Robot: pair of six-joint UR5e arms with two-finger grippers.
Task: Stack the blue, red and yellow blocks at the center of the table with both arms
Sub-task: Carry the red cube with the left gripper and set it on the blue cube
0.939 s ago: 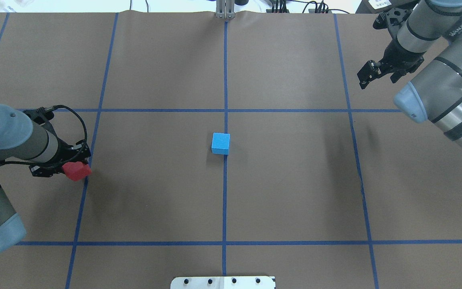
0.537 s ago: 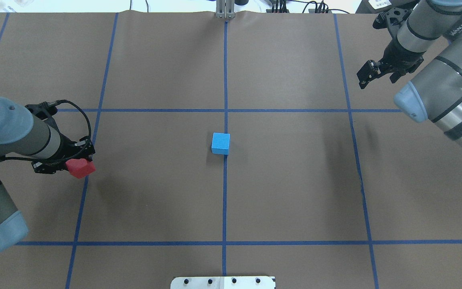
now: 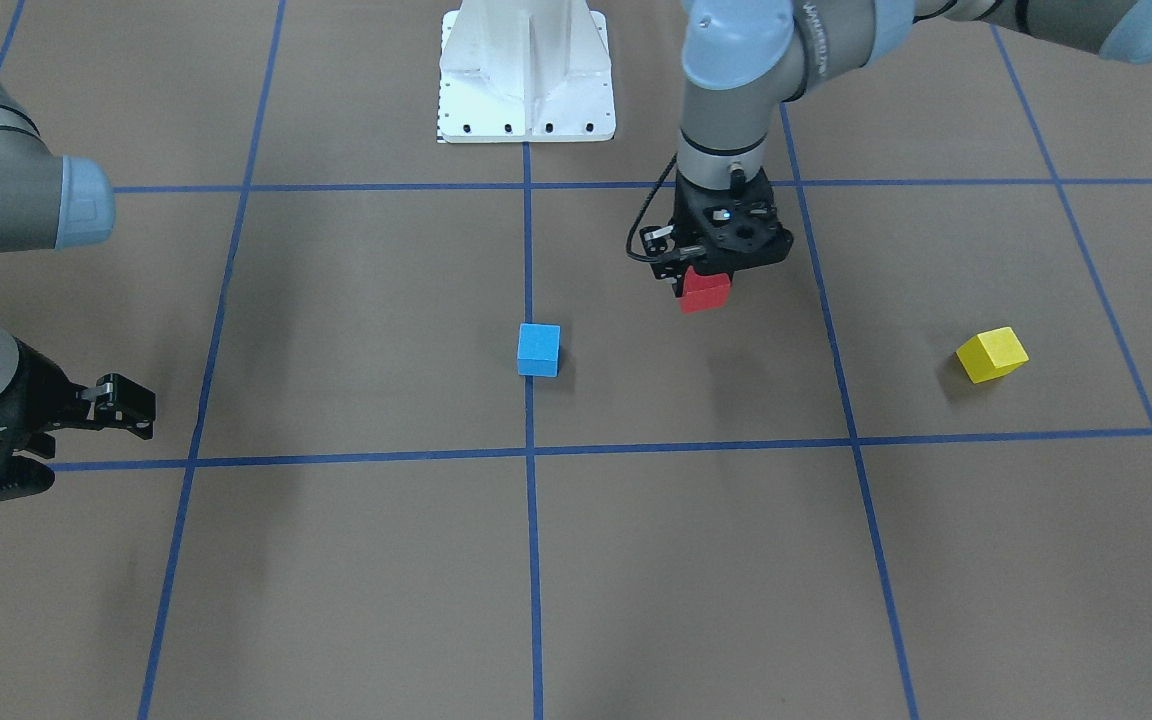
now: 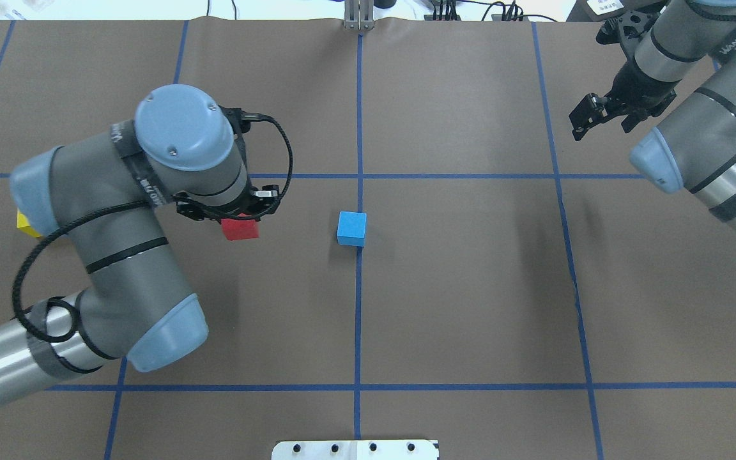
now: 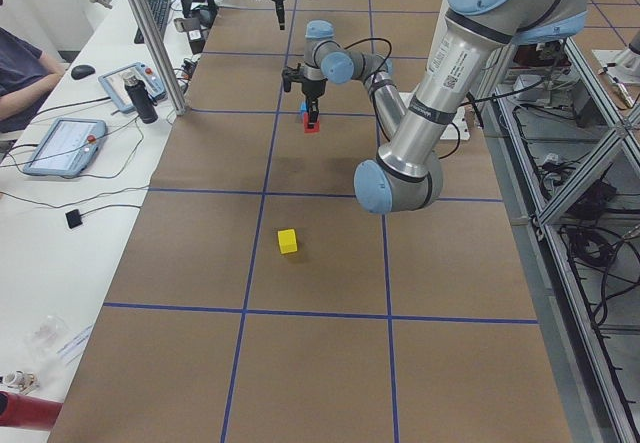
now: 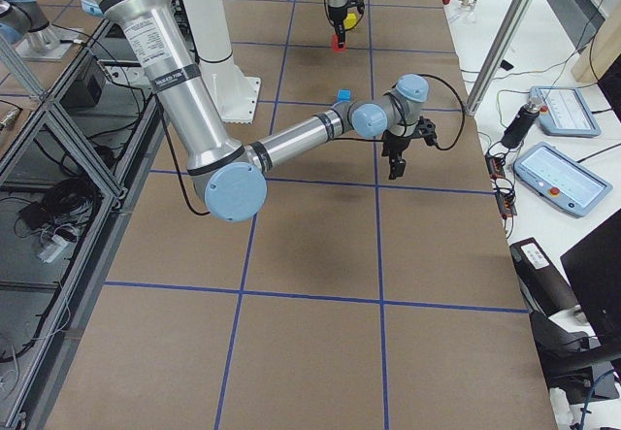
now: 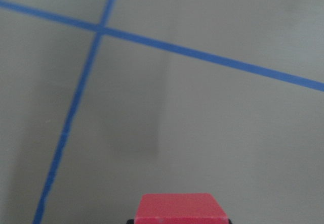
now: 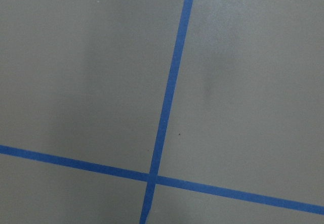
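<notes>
Brown paper taped into a blue grid covers your table (image 4: 470, 287), and the blue block (image 4: 351, 228) sits at its centre, on the middle line. Your left gripper (image 4: 239, 217) is clenched on the red block (image 3: 705, 292), held clear of the paper, a little left of the blue one as seen from overhead. Farther left lies the yellow block (image 3: 991, 354). Your right gripper (image 4: 601, 124) hangs at the far right, jaws spread apart.

A: Where does everything sit?

B: The first block (image 4: 351, 228) lies on the worktop's (image 4: 470, 287) middle line. To the robot's left of it, apart, the left end effector (image 3: 706, 281) holds a second block (image 3: 705, 296) aloft; a third block (image 3: 991, 354) lies farther left.
</notes>
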